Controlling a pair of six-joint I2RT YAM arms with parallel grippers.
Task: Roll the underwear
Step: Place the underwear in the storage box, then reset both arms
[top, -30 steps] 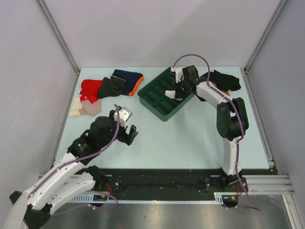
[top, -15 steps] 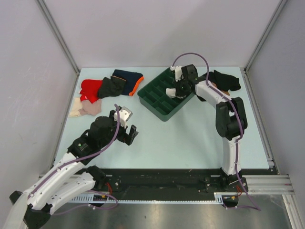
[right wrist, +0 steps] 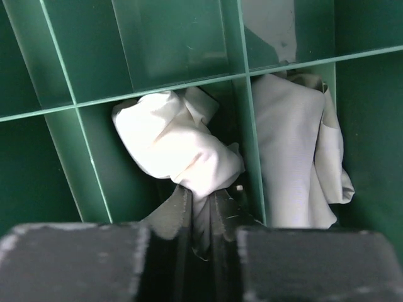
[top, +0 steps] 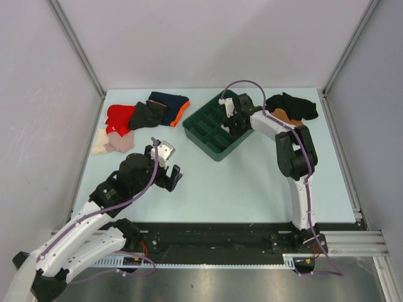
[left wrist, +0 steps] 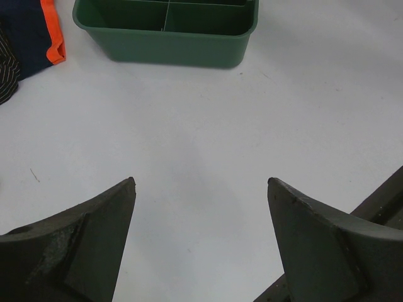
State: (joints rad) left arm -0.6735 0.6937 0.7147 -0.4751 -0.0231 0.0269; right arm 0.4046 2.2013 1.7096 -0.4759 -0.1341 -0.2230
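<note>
The right hand (right wrist: 200, 207) is down inside the green tray (top: 200, 129) at the far middle of the counter (top: 239, 182). Its two fingers are squeezed tight on a bit of the underwear (right wrist: 176, 148), a small white bunch of cloth. The underwear sits in one box of the tray, pressed against a thin green wall. In the next box to the right lies another pale cloth (right wrist: 296, 157). The left hand (left wrist: 200, 182) is wide apart and grips nothing. It hangs over a bare part of the counter, near the left side and well apart from the tray. A pile of clothes (top: 135, 116) lies at the far left: red, black, dark blue with orange, and a pale one. A dark cloth (top: 293, 106) lies at the far right, just beside the tray.
</note>
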